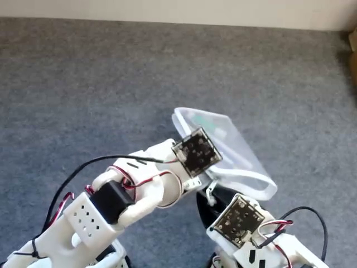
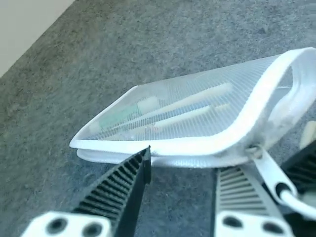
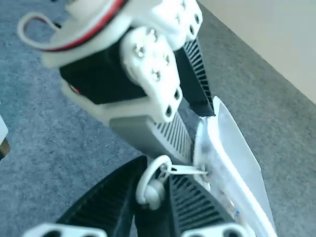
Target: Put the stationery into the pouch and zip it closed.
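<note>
Here, your right gripper [image 3: 157, 170] was clamped on the zipper pull [image 3: 150, 190]. Your left gripper [image 2: 186, 160] stood with jaws apart at the edge of the pouch [image 1: 245, 156], centre-right of the high view, stationery [image 2: 187, 101] inside.

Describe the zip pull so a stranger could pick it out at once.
Held up above the grey carpet is a see-through white mesh pouch with stationery inside. At its end nearest the arms, the zip pull is a thin white tab running from the zip into the right gripper. It ends in a small white ring, the only loop there.
</note>
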Controlling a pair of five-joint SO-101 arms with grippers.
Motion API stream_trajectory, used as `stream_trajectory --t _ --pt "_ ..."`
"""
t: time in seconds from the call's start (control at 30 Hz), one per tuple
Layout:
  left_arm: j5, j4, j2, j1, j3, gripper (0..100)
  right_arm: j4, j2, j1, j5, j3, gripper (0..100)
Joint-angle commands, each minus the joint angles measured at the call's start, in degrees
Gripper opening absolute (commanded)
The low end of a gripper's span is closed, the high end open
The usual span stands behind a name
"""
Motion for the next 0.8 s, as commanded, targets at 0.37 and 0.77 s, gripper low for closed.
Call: stream_trajectory --t 0.37,0.77 --pt "-1.3 0.2 -4.9 -0.6 0.4 23 -0.3 -0.2 -2.1 1.1 -3.8 1.2" --pt "-3.9 5.0 -12.7 0.0 1.5 26 0.4 -0.2 -2.4 1.1 -3.8 1.2"
